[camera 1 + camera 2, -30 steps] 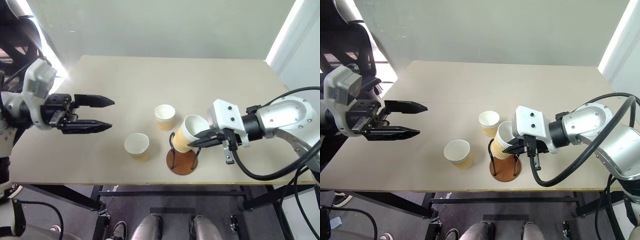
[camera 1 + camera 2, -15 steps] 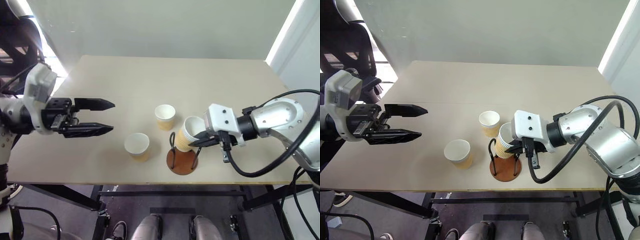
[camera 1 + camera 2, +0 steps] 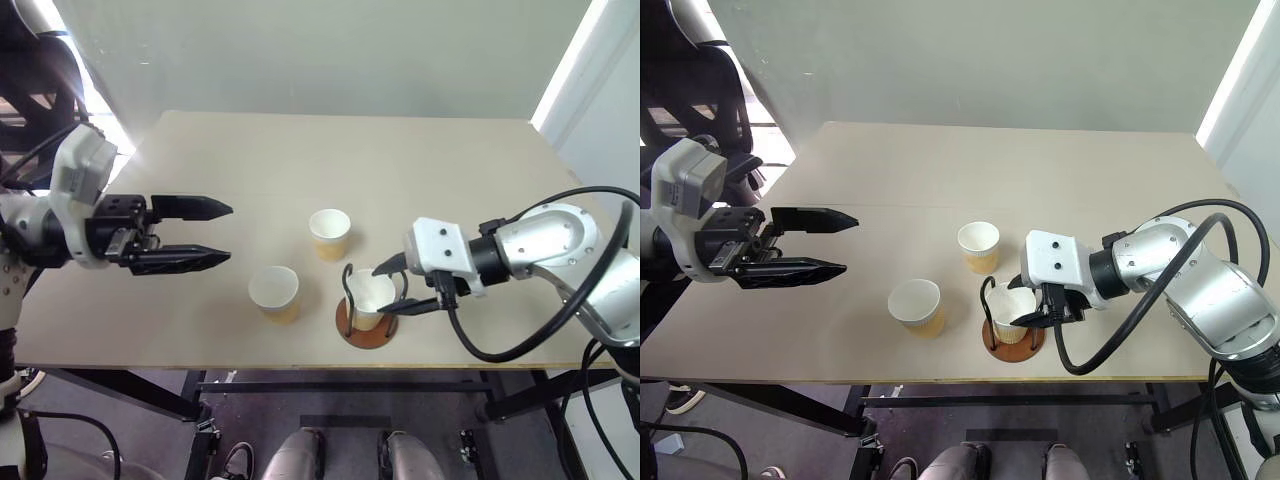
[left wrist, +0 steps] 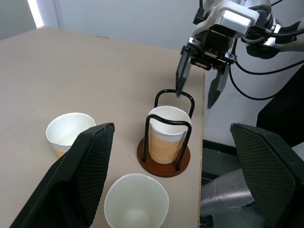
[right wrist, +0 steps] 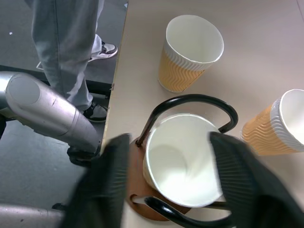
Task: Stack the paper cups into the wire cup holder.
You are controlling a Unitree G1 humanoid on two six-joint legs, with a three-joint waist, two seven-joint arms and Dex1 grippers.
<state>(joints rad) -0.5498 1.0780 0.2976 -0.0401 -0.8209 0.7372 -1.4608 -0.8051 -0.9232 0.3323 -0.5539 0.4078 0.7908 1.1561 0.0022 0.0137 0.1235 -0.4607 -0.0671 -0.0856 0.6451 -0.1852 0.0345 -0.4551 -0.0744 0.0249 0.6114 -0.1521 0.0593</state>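
- Now, on the desk [image 3: 420,160], the wire cup holder [image 3: 366,322] sits near the front edge with one cup [image 3: 371,296] upright between its loops.
- My right gripper [image 3: 404,284] hangs spread around that cup's rim, fingers clear of it, gripping nothing, I judge.
- My left gripper [image 3: 217,233] hovers spread and empty, pointing toward the two loose paper cups.
- Of those, the front cup [image 3: 274,292] lies nearer my left gripper, upright, mouth up; the back cup [image 3: 330,233] stands just behind the holder.

1. One paper cup [image 5: 183,159] stands inside the wire cup holder [image 5: 190,107], near the surface [image 5: 266,57] edge.
2. Two more cups [image 5: 190,52] [image 5: 278,126] stand beside it.
3. The right pincer [image 5: 175,190] straddles the holder, fingers [image 5: 102,190] apart.
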